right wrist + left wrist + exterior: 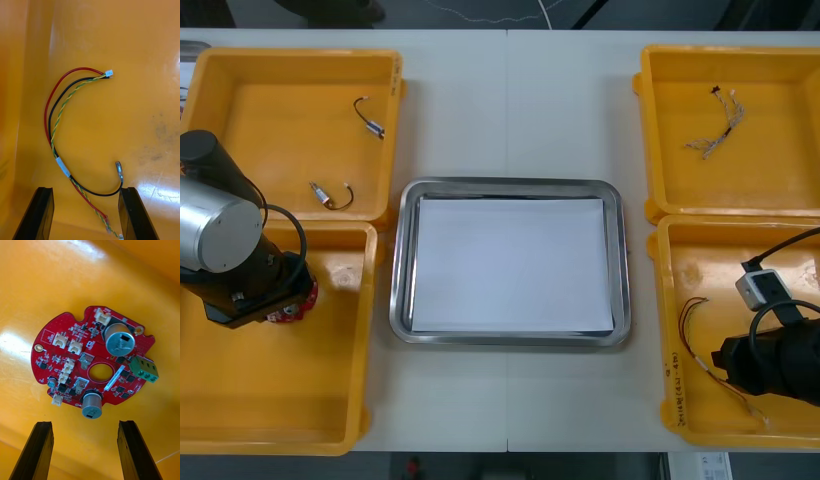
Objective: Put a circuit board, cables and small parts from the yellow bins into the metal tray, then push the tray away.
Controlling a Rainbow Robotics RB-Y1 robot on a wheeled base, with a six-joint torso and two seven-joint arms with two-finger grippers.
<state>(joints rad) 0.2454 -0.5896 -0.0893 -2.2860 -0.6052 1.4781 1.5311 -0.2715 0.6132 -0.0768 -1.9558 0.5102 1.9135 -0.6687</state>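
Left end effector [85,423] spread over circuit board [75,352] | my right end effector [87,189] spread over cables [49,131] | metal tray [510,184] unfilled

Nothing can be read outright. The round red circuit board [95,354] carries a narrow white label [114,378] beside its centre hole, and the line of dark print on it is too small to make out. Fine white markings scattered across the board's face are equally illegible. In the front view, a row of dark characters [677,388] runs lengthwise along the inner rim of the near yellow bin [710,250] on the robot's right. It may include digits and brackets. A pale printed sheet [707,465] past the table's near edge shows blurred lines.
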